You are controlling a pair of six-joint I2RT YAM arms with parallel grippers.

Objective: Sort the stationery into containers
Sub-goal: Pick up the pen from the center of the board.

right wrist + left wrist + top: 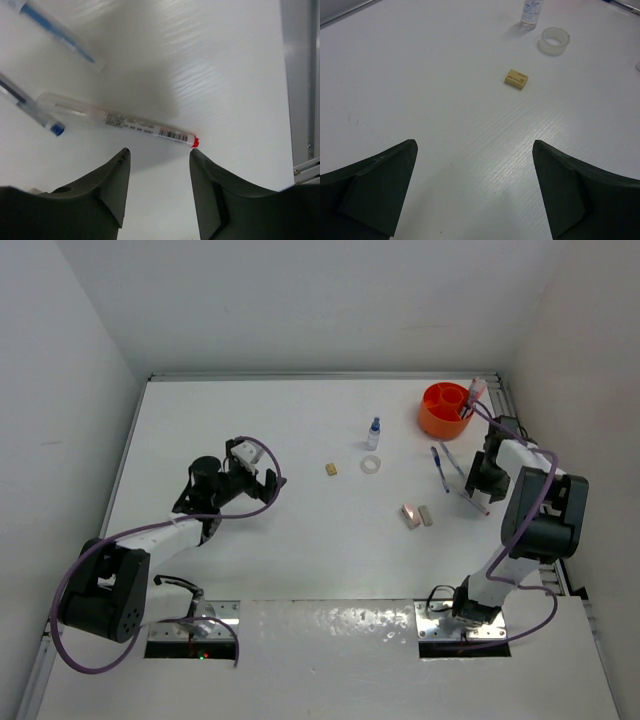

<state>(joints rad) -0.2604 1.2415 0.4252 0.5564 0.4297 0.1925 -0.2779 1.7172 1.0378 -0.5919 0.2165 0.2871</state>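
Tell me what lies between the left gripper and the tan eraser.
Nothing: in the left wrist view only bare white table runs from the open left gripper to the tan eraser.

Table (290, 420) bearing pens (439, 468), erasers (330, 469), tape (371, 464), tub (433, 423)

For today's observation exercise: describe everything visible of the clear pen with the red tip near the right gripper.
The red-tipped pen is a thin clear plastic tube with a barcode label and small red end. It lies flat on the white table, unheld, just ahead of the right gripper, whose jaws stand apart.
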